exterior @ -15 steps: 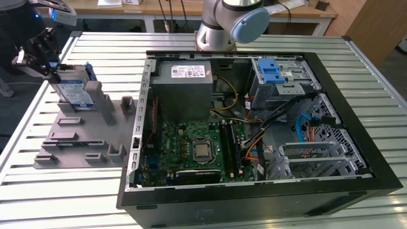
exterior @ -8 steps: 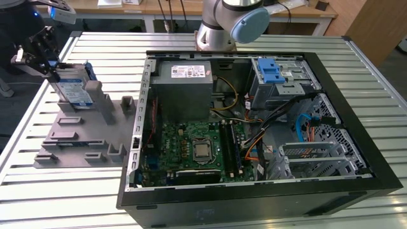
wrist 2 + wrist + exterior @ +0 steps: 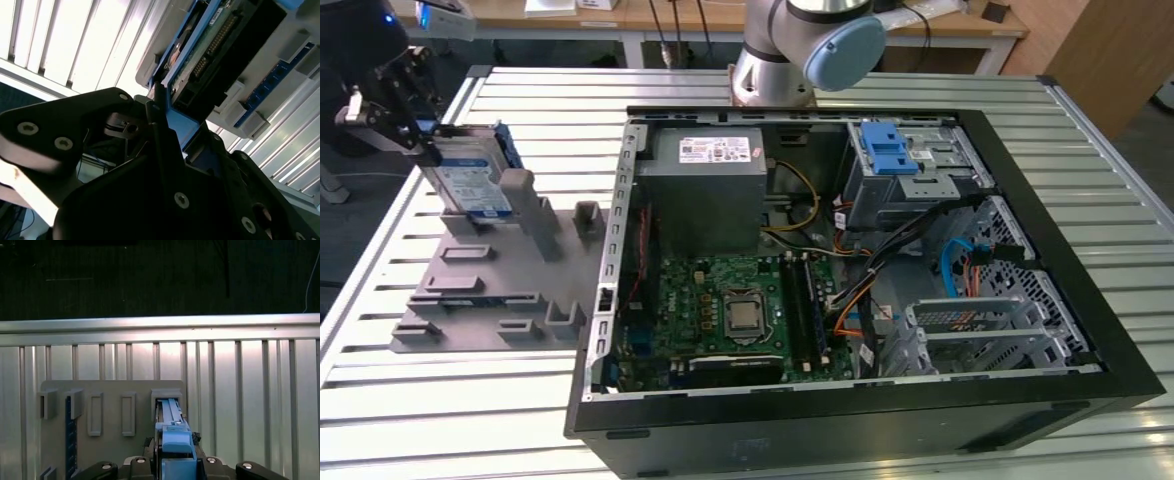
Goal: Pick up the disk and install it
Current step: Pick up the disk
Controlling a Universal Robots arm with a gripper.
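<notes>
The disk (image 3: 464, 180), silver with a white-and-blue label and blue rails, stands on edge in a slot of the grey holder plate (image 3: 480, 290) at the exterior view's left. My black gripper (image 3: 431, 145) sits on the disk's top end, shut on it. In the second wrist view the fingers (image 3: 156, 107) close against the blue rail, and the disk's (image 3: 220, 45) circuit-board side runs away from them. In the first wrist view the disk's blue rail (image 3: 171, 412) runs from my gripper (image 3: 175, 442) into a slot of the holder plate (image 3: 110, 390).
An open computer case (image 3: 854, 405) lies on the slatted metal table (image 3: 454, 400) to the exterior view's right of the holder. Inside are a grey power supply (image 3: 707, 190), a motherboard (image 3: 734, 310), cables, and a drive bay with a blue tab (image 3: 894, 152). The table edge (image 3: 160, 327) lies beyond the holder.
</notes>
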